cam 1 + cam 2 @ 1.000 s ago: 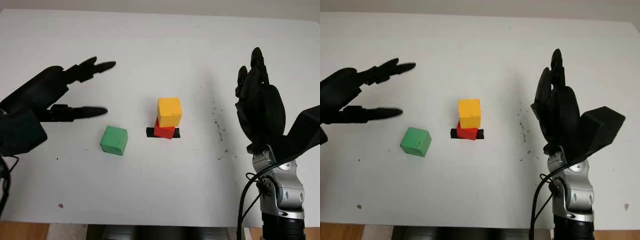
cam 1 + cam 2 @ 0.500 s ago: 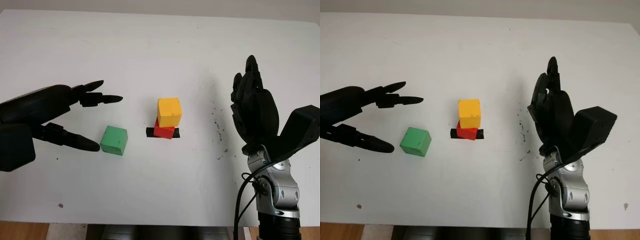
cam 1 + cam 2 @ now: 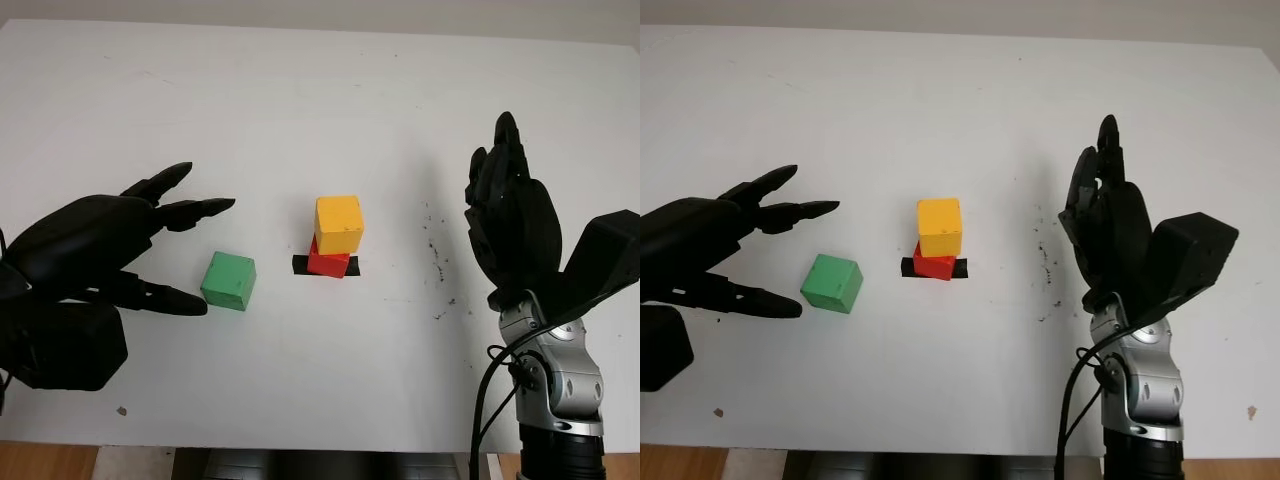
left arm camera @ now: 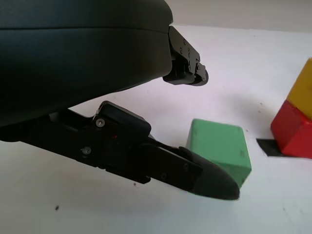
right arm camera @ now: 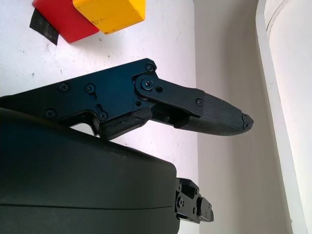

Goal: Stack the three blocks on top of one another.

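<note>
Reaching: left hand [image 3: 95, 255] open beside green block [image 3: 228, 281].

A robot test bench or lab setup, by the look of it: a plain white surface [image 3: 300, 90] with scuffs and dark specks, a strip of black tape [image 3: 327, 266] marking a spot on it, and a pale bare wall [image 3: 400, 12] behind.

red block [image 3: 326, 262] mostly under yellow block [image 3: 339, 223]

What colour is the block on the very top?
Yellow block, clearest in the left eye view.
</note>
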Robot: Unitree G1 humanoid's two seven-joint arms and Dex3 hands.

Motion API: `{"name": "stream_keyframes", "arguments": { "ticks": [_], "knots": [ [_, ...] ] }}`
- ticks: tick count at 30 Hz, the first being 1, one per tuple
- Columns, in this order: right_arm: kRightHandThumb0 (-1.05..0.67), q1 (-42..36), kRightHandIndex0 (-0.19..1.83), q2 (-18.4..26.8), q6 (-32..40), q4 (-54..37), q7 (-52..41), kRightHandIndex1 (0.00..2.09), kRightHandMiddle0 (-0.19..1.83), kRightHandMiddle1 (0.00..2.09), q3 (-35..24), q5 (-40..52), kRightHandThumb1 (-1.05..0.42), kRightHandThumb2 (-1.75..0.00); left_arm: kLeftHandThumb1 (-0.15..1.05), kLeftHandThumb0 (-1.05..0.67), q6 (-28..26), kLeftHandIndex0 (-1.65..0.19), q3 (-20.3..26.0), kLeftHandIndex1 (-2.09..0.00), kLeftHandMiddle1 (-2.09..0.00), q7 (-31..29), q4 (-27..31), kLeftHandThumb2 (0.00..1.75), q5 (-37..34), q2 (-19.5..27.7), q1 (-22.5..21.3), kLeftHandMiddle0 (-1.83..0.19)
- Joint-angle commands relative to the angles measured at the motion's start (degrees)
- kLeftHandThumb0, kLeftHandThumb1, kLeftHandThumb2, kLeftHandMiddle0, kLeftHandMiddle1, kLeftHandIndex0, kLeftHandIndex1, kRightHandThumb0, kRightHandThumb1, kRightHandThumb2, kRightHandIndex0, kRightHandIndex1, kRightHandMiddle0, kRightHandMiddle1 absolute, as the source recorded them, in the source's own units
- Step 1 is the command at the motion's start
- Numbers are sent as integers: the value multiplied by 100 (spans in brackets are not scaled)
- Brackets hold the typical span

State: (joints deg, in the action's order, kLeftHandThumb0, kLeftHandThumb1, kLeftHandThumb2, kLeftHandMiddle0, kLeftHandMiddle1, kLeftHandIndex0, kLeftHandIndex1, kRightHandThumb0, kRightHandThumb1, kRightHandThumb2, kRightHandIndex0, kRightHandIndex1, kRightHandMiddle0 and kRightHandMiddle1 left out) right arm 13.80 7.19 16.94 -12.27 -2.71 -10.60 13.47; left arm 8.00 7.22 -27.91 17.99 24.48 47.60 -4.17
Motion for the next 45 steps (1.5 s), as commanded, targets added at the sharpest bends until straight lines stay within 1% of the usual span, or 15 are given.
{"name": "stream_keyframes", "arguments": {
  "ticks": [1, 5, 13, 16, 20, 21, 22, 23, 24, 27, 28, 30, 34, 41, 45],
  "knots": [
    [-73, -20, -19, 12, -11, -51, -16, 0, -18, 2, -18, 14, -105, -71, 98, -81, -40, -30, -136, -7, -6, 102, 123, 4, 198, -99, 107, 9],
    [-72, -22, -19, 0, -19, -49, -7, 0, -19, 2, 0, 4, -105, -72, 96, -78, -36, -33, -221, -8, -6, 186, 163, 4, 415, -205, 163, 7],
    [-73, -63, -19, 26, 15, -92, -36, 0, -19, 1, -8, 16, -105, -72, 93, -75, 56, -38, -260, -11, -7, 289, 72, 4, 446, -270, 257, 2],
    [-72, -77, -19, 25, -6, -84, -41, 0, -19, 1, -2, -7, -105, -71, 92, -74, 121, -40, -285, -12, -7, 420, 32, 4, 608, -276, 256, 0],
    [-73, -85, -19, 0, 14, -111, -18, 0, -18, 2, -1, -1, -105, -71, 91, -68, 326, -46, -301, -16, -7, 764, -68, 5, 857, -327, 250, -4],
    [-73, -89, -19, -12, 8, -116, -8, 0, -18, 2, 1, -2, -105, -71, 91, -63, 375, -42, -300, -35, -6, 858, -100, 5, 887, -356, 247, -7],
    [-73, -95, -19, -19, 5, -124, 4, 0, -17, 2, 7, -10, -105, -71, 92, -60, 446, -32, -296, -62, -6, 962, -141, 5, 906, -382, 246, -9],
    [-73, -98, -19, -30, 22, -138, 28, 0, -17, 3, 11, -17, -105, -71, 94, -55, 533, -23, -291, -93, -6, 1080, -192, 6, 918, -410, 247, -14],
    [-72, -104, -19, -29, 30, -147, 31, 0, -17, 3, 15, -16, -105, -71, 96, -51, 634, -21, -284, -111, -7, 1196, -250, 6, 903, -441, 244, -17],
    [-72, -127, -19, -5, 74, -180, 20, 0, -18, 3, 41, -18, -105, -71, 103, -41, 987, -14, -262, -149, -7, 1550, -465, 7, 854, -498, 220, -26],
    [-72, -132, -19, -6, 68, -175, 14, 0, -18, 3, 40, -12, -105, -71, 104, -40, 1085, -12, -255, -156, -7, 1666, -525, 8, 877, -513, 207, -28],
    [-72, -139, -19, -9, 48, -169, 16, 0, -18, 3, 47, -20, -105, -71, 105, -40, 1247, -8, -241, -164, -9, 1895, -622, 9, 953, -544, 186, -33],
    [-71, -148, -19, -9, 85, -204, 23, 0, -19, 2, 60, -6, -105, -70, 105, -41, 1407, -4, -233, -171, -13, 2177, -730, 9, 1050, -571, 177, -38],
    [-70, -175, -19, 31, 113, -226, -26, 0, -19, 0, 62, -19, -105, -69, 105, -42, 1332, -4, -212, -172, -16, 1926, -784, 8, 555, -605, 224, -36],
    [-69, -169, -19, 24, 127, -231, -16, 0, -19, 0, 60, -26, -105, -67, 105, -43, 1374, -6, -168, -168, -17, 1804, -939, 8, 90, -658, 200, -35]
  ]
}}
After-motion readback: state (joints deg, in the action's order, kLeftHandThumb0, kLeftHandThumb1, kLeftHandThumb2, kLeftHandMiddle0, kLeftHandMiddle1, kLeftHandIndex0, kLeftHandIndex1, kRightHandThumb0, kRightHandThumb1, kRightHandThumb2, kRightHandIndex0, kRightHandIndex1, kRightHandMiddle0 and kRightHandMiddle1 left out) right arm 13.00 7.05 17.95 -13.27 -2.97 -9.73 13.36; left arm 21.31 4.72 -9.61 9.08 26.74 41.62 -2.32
